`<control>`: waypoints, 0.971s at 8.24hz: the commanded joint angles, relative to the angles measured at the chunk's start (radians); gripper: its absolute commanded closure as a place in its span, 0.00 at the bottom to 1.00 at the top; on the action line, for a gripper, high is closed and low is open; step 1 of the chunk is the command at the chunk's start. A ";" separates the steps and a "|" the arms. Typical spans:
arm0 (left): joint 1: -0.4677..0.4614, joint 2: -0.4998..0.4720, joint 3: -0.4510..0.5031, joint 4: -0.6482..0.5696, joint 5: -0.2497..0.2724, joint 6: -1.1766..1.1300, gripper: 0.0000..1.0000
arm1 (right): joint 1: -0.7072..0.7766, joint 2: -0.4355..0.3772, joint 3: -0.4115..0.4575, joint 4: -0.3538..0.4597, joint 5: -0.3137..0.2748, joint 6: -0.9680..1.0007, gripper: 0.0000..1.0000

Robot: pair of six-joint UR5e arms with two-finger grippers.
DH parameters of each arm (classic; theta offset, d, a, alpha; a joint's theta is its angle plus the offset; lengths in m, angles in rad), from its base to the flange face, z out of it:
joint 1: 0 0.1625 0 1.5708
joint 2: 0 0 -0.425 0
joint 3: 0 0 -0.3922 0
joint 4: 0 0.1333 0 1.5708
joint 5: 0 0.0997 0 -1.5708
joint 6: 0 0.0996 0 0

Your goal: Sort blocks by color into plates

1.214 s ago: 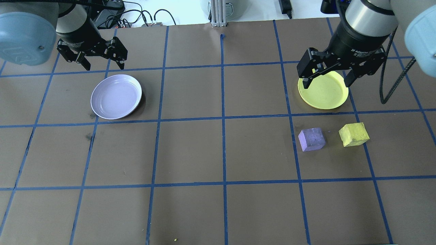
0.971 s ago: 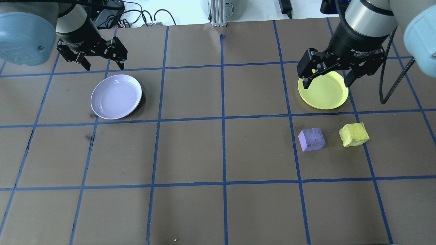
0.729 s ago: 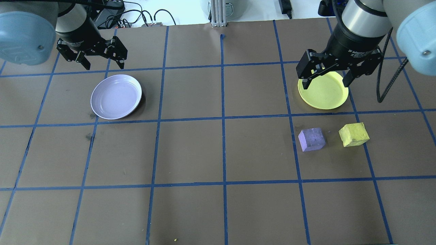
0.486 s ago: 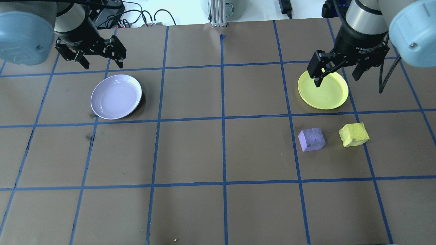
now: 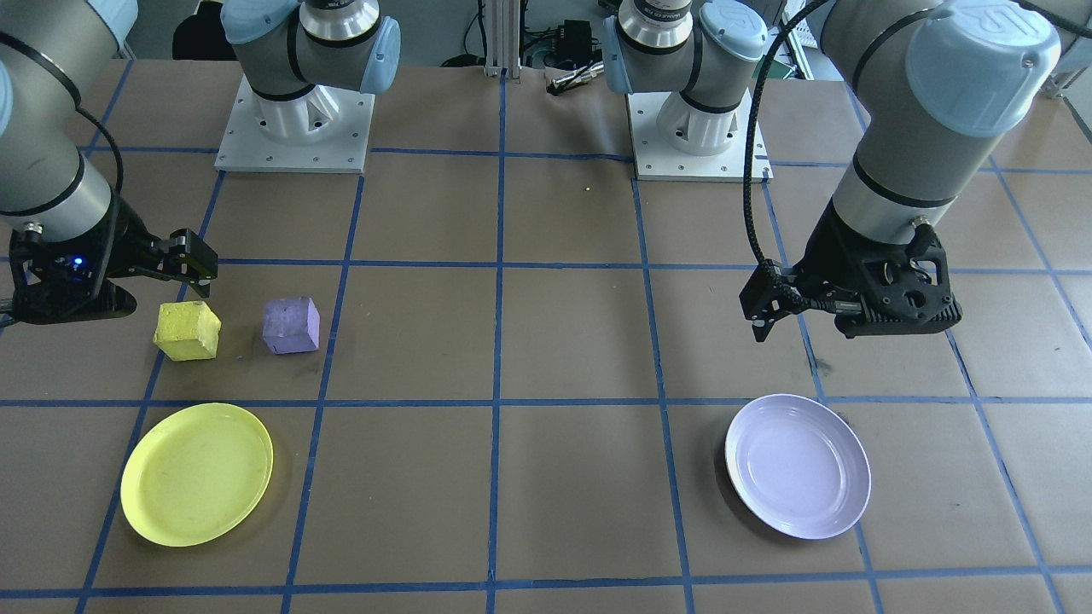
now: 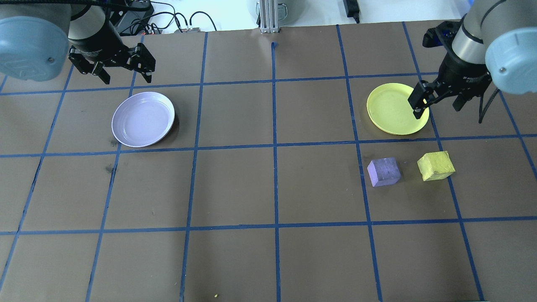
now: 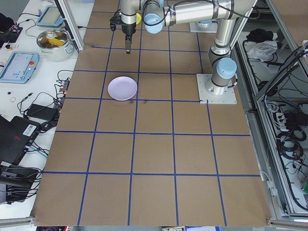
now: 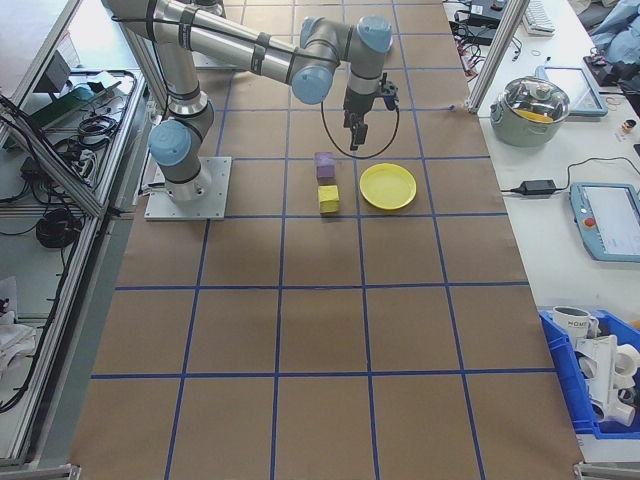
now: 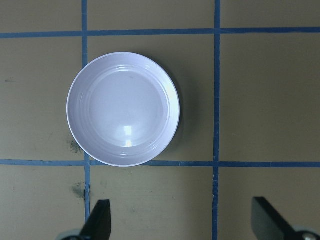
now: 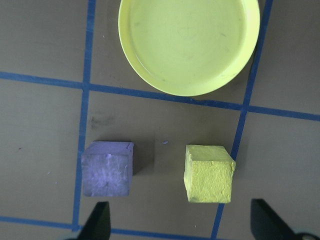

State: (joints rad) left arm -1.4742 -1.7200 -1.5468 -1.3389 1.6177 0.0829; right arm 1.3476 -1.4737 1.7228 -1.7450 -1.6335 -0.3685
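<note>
**Both cubes sit on the right arm's side, nothing sorted yet**

Going left to right in the overhead view: the left gripper (image 6: 121, 70) hangs just behind the lavender plate (image 6: 143, 119), fingers spread wide, nothing between them. Its wrist cam looks straight down on that plate, which has nothing in it

Way over on the other side, the yellow plate (image 6: 394, 110) has nothing in it either. The purple block (image 6: 384, 171) and the yellow block (image 6: 436, 165) sit side by side on the brown paper one grid square nearer the robot than that plate, close together but not touching. The right gripper (image 6: 438, 98) hovers over the two cubes, jaws wide apart and holding nothing

The bit that matters: both cubes are near the right arm and well apart from the left one. In the right wrist cam the yellow block (image 10: 209, 173) lies between the line of the two fingertips, so I'd guess that's the first grab. They're cubes, so no real long axis; the yellow one looks slightly turned against the grid tape

Writing: couldn't read any on the gripper bodies in the current views
</note>
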 commanded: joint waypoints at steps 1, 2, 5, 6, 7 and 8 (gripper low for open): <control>-0.001 -0.001 -0.001 0.012 -0.002 0.001 0.00 | -0.073 0.050 0.184 -0.246 0.003 -0.079 0.00; -0.001 -0.001 -0.001 0.012 -0.002 0.001 0.00 | -0.085 0.097 0.184 -0.260 -0.003 -0.101 0.00; 0.000 -0.001 0.002 0.012 -0.001 0.018 0.00 | -0.108 0.162 0.198 -0.303 -0.020 -0.133 0.00; -0.001 -0.001 -0.001 0.012 -0.010 0.023 0.00 | -0.108 0.165 0.213 -0.301 -0.020 -0.135 0.00; -0.001 -0.001 -0.007 0.010 -0.002 0.023 0.00 | -0.110 0.165 0.253 -0.300 -0.020 -0.136 0.00; -0.001 -0.001 -0.007 0.010 -0.002 0.023 0.00 | -0.119 0.165 0.282 -0.304 -0.047 -0.141 0.00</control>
State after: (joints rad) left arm -1.4753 -1.7211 -1.5499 -1.3276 1.6131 0.1033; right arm 1.2391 -1.3120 1.9499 -2.0447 -1.6536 -0.5030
